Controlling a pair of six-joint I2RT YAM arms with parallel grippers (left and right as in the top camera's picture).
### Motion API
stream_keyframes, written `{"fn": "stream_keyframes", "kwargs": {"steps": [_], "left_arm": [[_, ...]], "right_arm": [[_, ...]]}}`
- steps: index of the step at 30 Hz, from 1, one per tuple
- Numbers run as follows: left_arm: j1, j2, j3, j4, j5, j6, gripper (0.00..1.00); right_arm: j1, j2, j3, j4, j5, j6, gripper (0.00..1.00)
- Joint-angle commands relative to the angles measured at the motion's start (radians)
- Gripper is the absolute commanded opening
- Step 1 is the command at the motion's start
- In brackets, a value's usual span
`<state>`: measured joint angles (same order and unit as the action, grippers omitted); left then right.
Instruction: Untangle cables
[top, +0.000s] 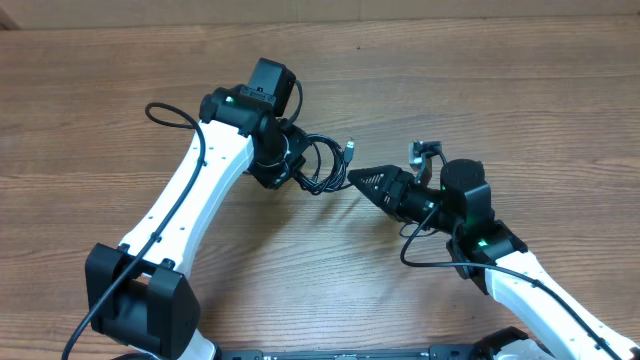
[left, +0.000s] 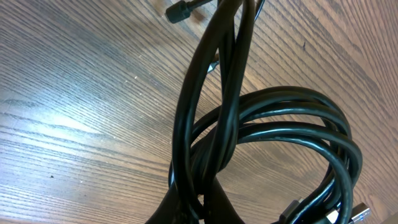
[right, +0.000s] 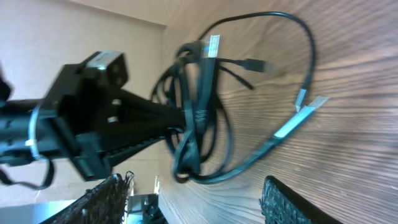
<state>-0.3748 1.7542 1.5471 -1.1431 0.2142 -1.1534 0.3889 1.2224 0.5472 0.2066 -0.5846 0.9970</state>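
Thin glossy black cables (top: 322, 165), smooth round sheath, are looped into 1 tangled coil near the table middle, between the 2 arms. 1 silvery plug tip (top: 351, 147) sticks out at the coil's upper right. In the left wrist view the strands (left: 273, 124) overlap in curved loops, and 2 run straight up across them. The black left gripper (top: 292, 168) is clamped tight on the cables at the coil's left side. The black wedge-shaped right gripper (top: 352, 178) sits just beside the coil. Its textured fingers (right: 102, 199) are spread apart, holding nothing. The table is brown, matte, grained wood (top: 500, 80).
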Motion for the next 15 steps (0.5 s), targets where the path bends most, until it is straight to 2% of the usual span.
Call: {"fn": "stream_keyframes", "kwargs": {"steps": [1,4,10,15], "left_arm": [[-0.027,-0.024,0.019,0.004,0.023,-0.013,0.04],[-0.051,-0.024,0.019,0.009,0.022,-0.013,0.04],[-0.087,-0.024,0.019,0.022,0.023,0.013,0.04],[-0.093,-0.024,0.019,0.022,0.019,0.059,0.04]], "right_arm": [[0.04,0.005,0.004,0.008,0.076,-0.001,0.54],[0.066,0.024,0.004,0.01,0.153,0.032,0.49],[0.07,0.071,0.004,0.009,0.188,0.031,0.44],[0.07,0.072,0.004,0.075,0.199,0.032,0.25]]}}
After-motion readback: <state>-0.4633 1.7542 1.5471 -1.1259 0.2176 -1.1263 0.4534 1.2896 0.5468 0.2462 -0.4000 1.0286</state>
